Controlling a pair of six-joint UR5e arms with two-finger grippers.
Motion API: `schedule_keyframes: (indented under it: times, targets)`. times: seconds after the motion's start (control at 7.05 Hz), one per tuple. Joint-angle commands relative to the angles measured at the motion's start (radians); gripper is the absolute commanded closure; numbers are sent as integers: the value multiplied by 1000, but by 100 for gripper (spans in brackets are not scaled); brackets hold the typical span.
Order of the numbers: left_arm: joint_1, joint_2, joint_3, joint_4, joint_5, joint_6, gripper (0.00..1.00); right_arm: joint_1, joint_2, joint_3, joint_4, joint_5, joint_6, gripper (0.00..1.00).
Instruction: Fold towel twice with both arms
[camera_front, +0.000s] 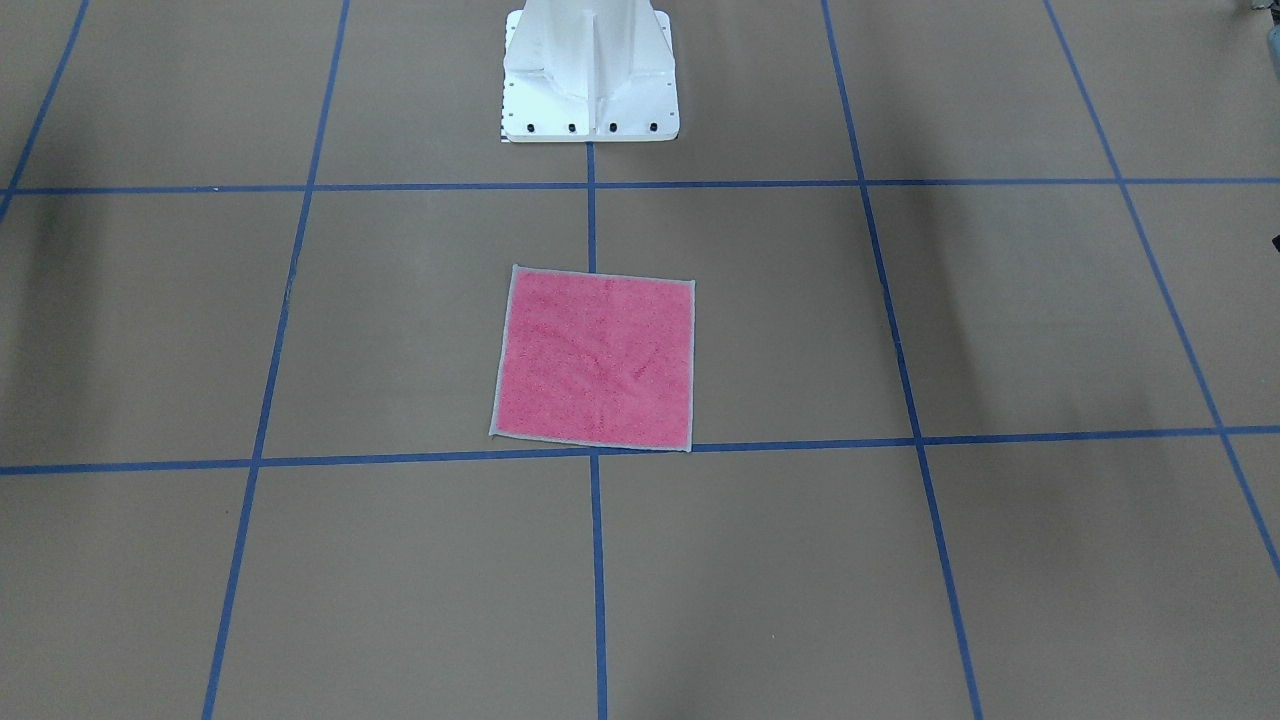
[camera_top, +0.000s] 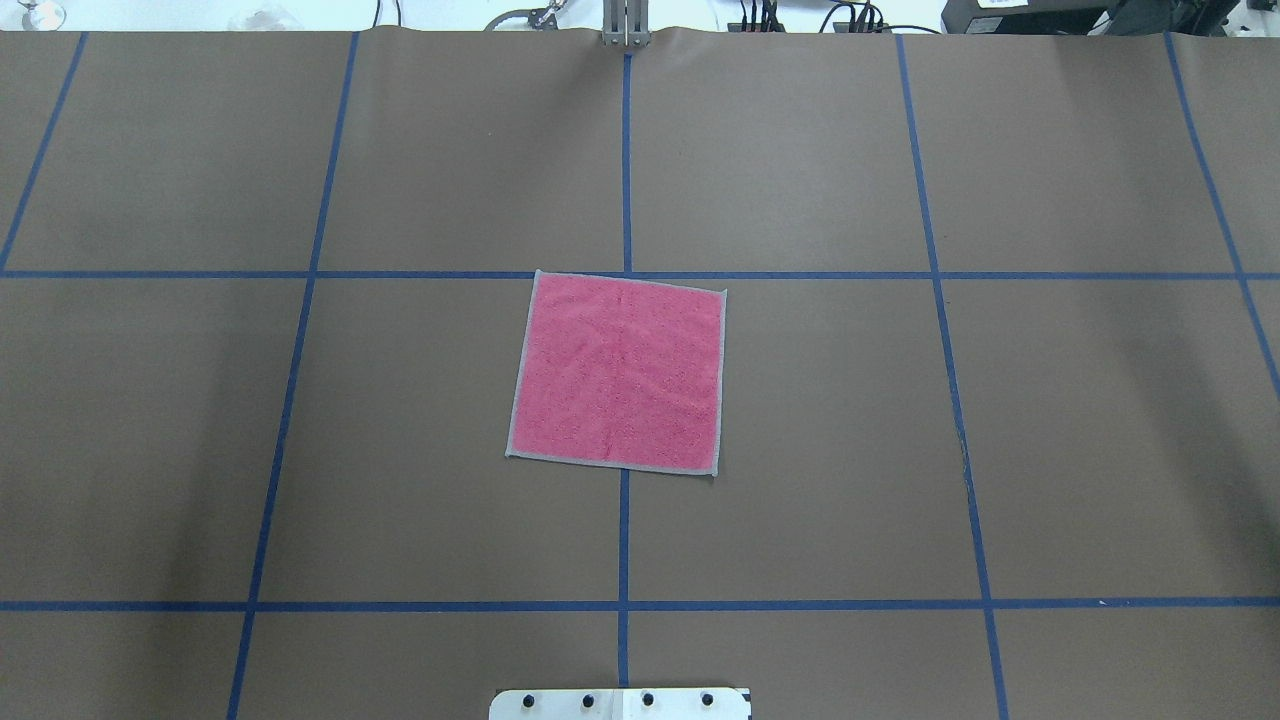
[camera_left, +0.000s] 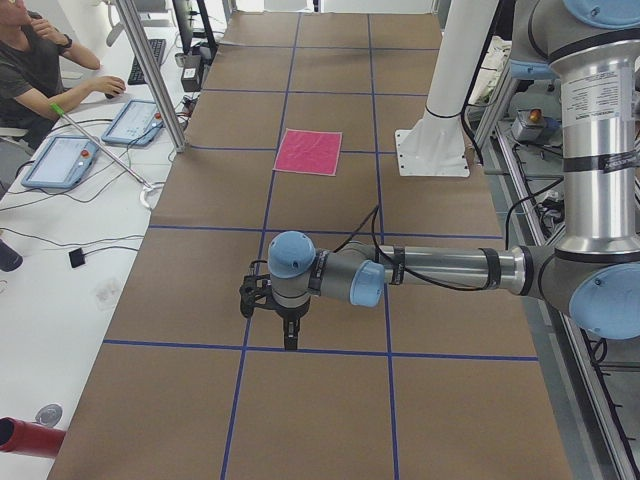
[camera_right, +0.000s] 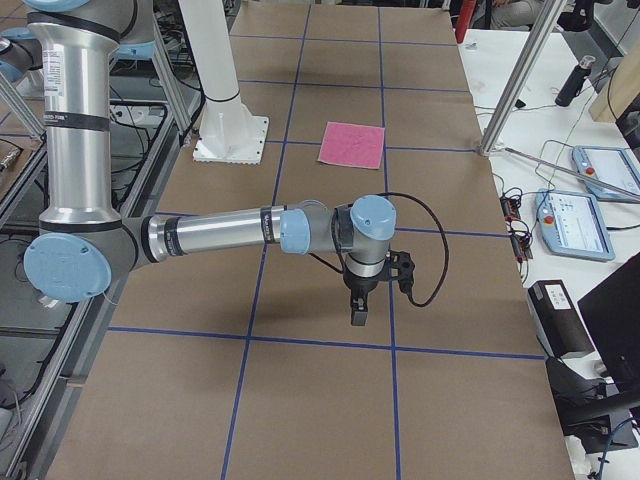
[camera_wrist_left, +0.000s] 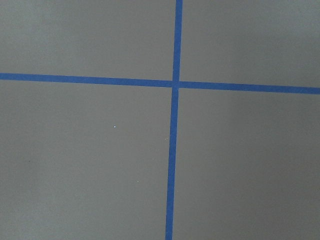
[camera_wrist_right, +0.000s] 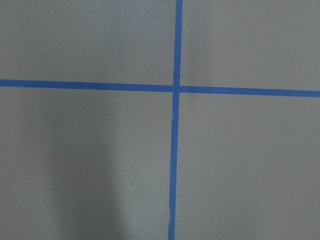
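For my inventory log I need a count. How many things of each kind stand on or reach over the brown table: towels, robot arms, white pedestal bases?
Towel: 1
Robot arms: 2, the left arm and the right arm
White pedestal base: 1
Total: 4

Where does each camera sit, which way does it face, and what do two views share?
Front-facing: across table, facing pedestal and towel.
Overhead: above pedestal, looking down; its edge.
Exterior left: table's end; left arm near.
Exterior right: opposite end; right arm near.
Left wrist: straight down on tape; no body.
Right wrist: likewise.
Shared: every exterior view shows the towel.
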Motion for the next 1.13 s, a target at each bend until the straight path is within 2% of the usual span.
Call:
schedule_keyframes:
  times: [0.0, 0.43, 0.57, 0.85, 0.99]
  targets:
    - [0, 3, 0, 0, -1, 4, 0, 1, -5, 2, -1, -1, 0, 0]
    - [0, 5, -2, -14, -2, 11, 0, 1, -12, -1, -1, 5, 0, 0]
    - [1, 5, 12, -23, -52, 11, 0, 1, -13, -4, -2, 6, 0, 0]
    - [1, 3, -2, -66, -53, -6, 0, -1, -35, -12, -1, 58, -5, 0]
    - [11, -15, -14, -67, -61, -113, 0, -8, -30, -10, -1, 78, -2, 0]
